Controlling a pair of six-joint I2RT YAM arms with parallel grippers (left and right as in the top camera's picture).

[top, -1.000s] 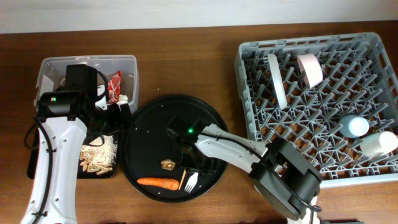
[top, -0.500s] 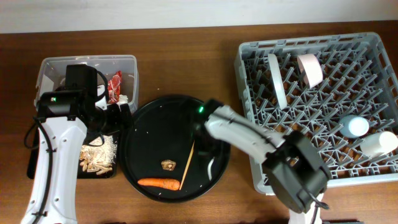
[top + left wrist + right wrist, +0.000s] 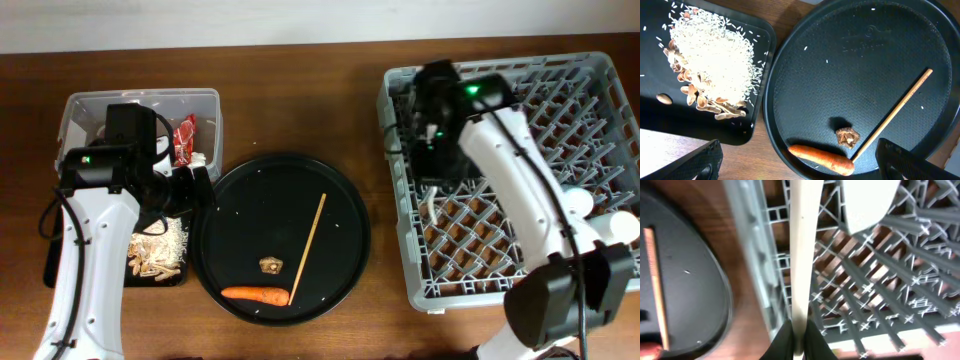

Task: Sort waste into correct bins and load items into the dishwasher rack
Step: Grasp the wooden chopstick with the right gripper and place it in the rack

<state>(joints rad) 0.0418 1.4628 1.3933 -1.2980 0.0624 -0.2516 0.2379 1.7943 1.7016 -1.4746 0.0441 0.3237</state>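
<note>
My right gripper (image 3: 799, 335) is shut on the white fork (image 3: 802, 255) and holds it over the left part of the grey dishwasher rack (image 3: 520, 260); overhead it (image 3: 436, 175) sits just inside the rack's left wall. A white dish (image 3: 870, 200) stands in the rack beside the fork. My left gripper (image 3: 800, 165) is open and empty above the round tray's left edge. On the round black tray (image 3: 240, 200) lie the wooden chopstick (image 3: 308, 248), the brown chunk (image 3: 270, 265) and the orange carrot (image 3: 255, 294). The blue cup (image 3: 573, 203) and white cup (image 3: 612, 230) are in the rack.
The clear tub (image 3: 90, 105) at far left holds the red wrapper (image 3: 184, 138). The shallow black tray (image 3: 655, 110) below it holds rice (image 3: 715, 55) and nut shells. My right arm hides the rack's upper left.
My right arm has lifted the white fork off the round tray and carried it right and up, over the rack. The left arm has not moved.
</note>
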